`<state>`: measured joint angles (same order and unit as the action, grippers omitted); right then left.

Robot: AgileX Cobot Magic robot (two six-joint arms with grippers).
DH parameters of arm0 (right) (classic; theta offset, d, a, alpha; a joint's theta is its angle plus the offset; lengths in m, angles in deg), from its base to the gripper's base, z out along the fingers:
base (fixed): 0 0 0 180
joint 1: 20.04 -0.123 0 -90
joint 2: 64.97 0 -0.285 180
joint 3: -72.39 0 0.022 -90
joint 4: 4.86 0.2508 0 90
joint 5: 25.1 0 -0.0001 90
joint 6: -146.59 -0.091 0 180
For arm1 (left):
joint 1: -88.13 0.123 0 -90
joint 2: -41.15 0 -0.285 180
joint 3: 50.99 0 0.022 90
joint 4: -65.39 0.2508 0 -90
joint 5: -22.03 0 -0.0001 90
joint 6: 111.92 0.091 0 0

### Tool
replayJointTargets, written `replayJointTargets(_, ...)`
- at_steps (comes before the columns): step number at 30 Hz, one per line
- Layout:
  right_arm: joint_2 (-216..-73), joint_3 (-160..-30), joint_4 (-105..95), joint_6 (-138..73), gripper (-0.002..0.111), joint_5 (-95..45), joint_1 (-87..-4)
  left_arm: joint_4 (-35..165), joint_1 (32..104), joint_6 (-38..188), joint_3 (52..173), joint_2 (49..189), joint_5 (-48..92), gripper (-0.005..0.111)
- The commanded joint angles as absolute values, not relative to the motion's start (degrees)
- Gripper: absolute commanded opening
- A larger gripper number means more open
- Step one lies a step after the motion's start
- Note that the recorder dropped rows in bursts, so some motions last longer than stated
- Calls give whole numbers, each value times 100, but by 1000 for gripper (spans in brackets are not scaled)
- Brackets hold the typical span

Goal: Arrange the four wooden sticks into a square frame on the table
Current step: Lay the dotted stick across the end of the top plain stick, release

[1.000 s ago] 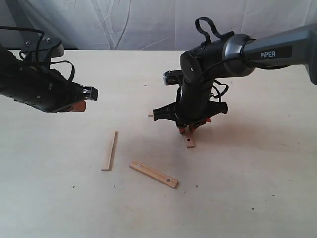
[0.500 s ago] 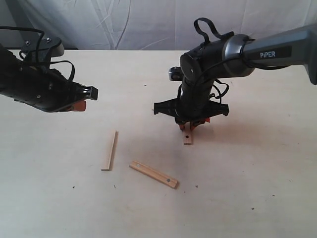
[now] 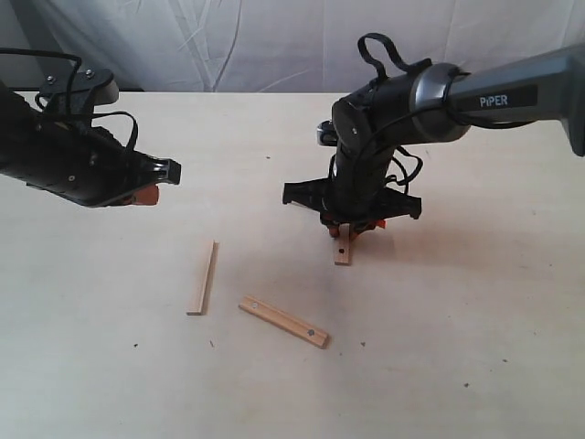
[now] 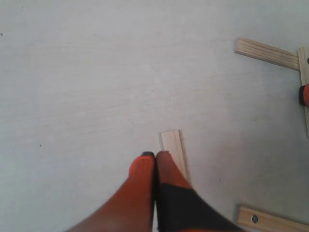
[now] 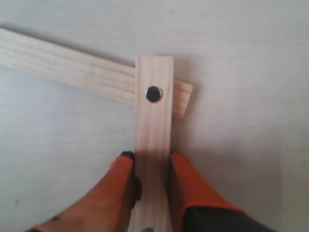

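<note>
My right gripper (image 3: 345, 229) (image 5: 150, 157) is shut on a wooden stick with a dark hole (image 5: 153, 121) (image 3: 343, 249). The stick's holed end lies across the end of a plain stick (image 5: 67, 65), making a corner on the table (image 3: 457, 302); the exterior view hides that plain stick behind the gripper. A second plain stick (image 3: 202, 277) (image 4: 172, 145) and a second holed stick (image 3: 283, 321) (image 4: 270, 221) lie apart nearer the front. Raised at the left, my left gripper (image 3: 146, 194) (image 4: 155, 155) is shut and empty, to the left of the loose plain stick.
A white cloth backdrop (image 3: 228, 46) hangs behind the table's far edge. Bare tabletop lies all round the sticks, and a few tiny dark specks (image 3: 135, 346) dot the front. The right arm's body (image 3: 393, 101) leans over the middle.
My right gripper has turned the held stick so its near end swung left and now points straight to the front. The left arm and the two loose sticks have not moved.
</note>
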<state>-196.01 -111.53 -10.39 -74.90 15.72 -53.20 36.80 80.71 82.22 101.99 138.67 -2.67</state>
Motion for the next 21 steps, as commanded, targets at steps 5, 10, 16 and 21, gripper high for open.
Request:
replayJointTargets(5,-19640,-11184,-1100,-7761,41,1500,-5319,3626,8052,8213,10227,13860,-219,0)
replayJointTargets(10,-19619,-11184,-1100,-7867,41,1500,-5319,3626,8052,8213,10227,13860,-219,0)
replayJointTargets(16,-19197,-11184,-371,-7294,39,1593,-5028,3627,8052,8213,10227,13860,-323,0)
replayJointTargets(21,-18712,-11184,481,-5930,34,2047,-4409,3801,7697,8213,10199,13896,-473,0)
